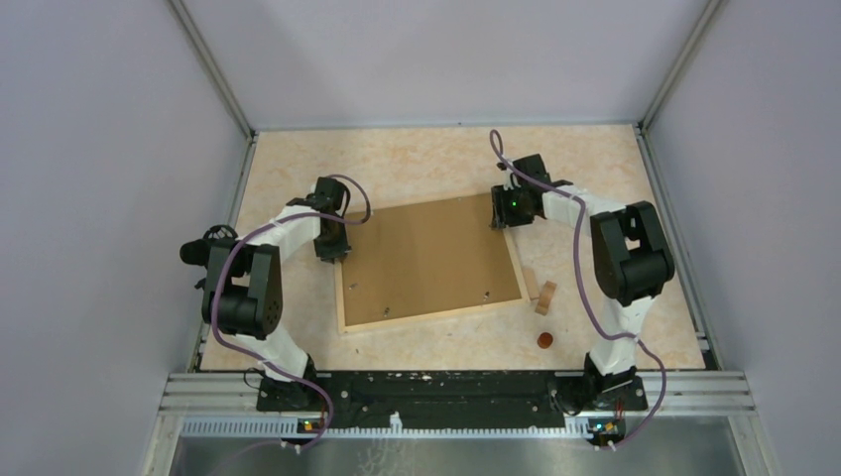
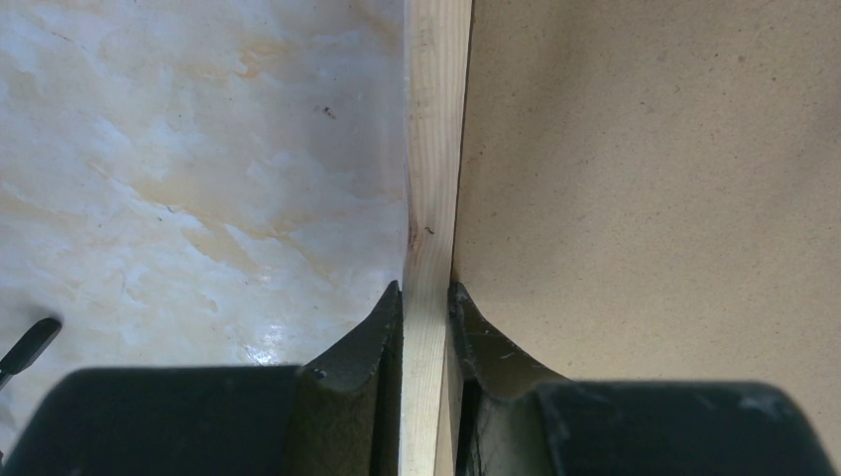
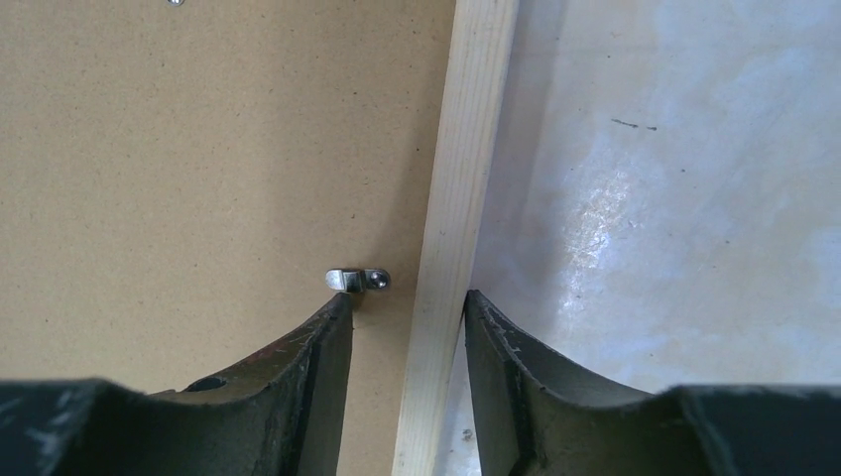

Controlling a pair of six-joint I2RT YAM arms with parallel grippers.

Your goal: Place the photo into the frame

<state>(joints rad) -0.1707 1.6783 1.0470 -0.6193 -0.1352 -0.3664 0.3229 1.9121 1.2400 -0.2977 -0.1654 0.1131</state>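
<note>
Up close, the left pincer point(image 2: 426, 293) is clamped narrow on the frame point(image 2: 433, 149), with one dark finger point(image 2: 382, 327) pressed to each face of the pale slat on the frame's left side. Just right of that slat lies the photo point(image 2: 645, 198), brown board back up; to the slat's left is the marbled worktop point(image 2: 198, 149). The right pincer point(image 3: 407, 302) stands partly open astride the opposite slat. Its outer finger touches the slat's edge, while its inner finger is apart from the wood, over the board, with its tip at a small metal clip point(image 3: 357, 280). From above, the photo lies within the frame near the middle of the worktop. Two small wooden blocks point(image 1: 545, 296) and a brown disc point(image 1: 543, 340) sit just off its near right corner.
</note>
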